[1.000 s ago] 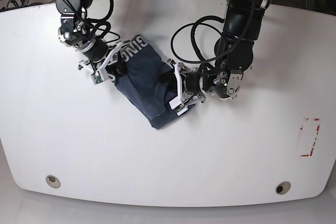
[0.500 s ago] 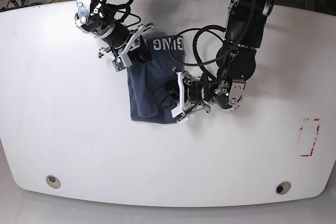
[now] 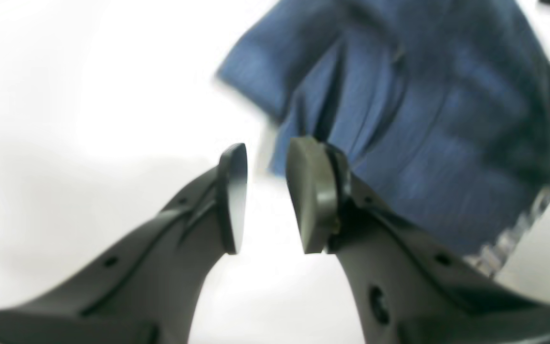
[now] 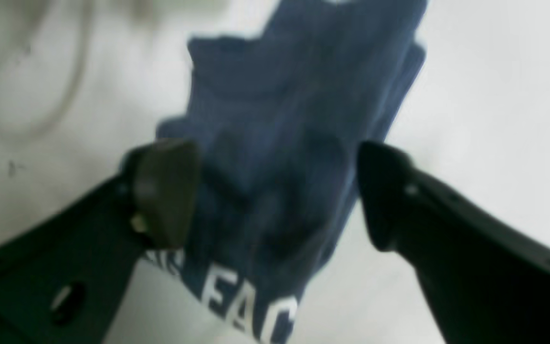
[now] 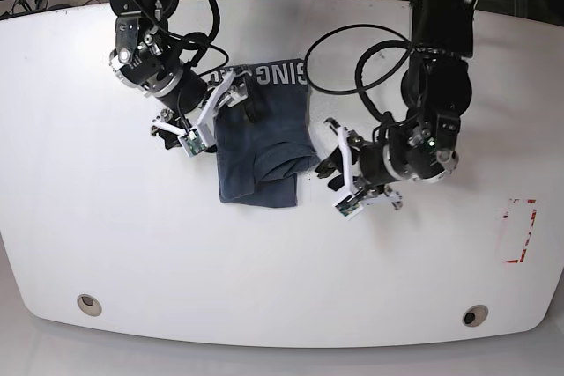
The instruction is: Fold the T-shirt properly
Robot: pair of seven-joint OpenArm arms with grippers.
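White tabletop (image 5: 132, 244) fills the base view, with cables and a dark floor beyond its far edge. The shirt (image 5: 263, 143) lies folded into a compact block near the middle of the table, toward the far edge. The left gripper (image 3: 265, 196) is seen with its jaws parted by a narrow gap, nothing held between them; bare table shows in the gap, and the shirt's edge lies just beyond the tips. The right gripper (image 4: 275, 191) is spread wide, its fingers straddling the shirt without pinching it. The shirt is dark slate-blue, creased in soft ridges, with white lettering (image 5: 280, 73) along its far edge. A red mark (image 5: 520, 231) is seen near the table's right edge.
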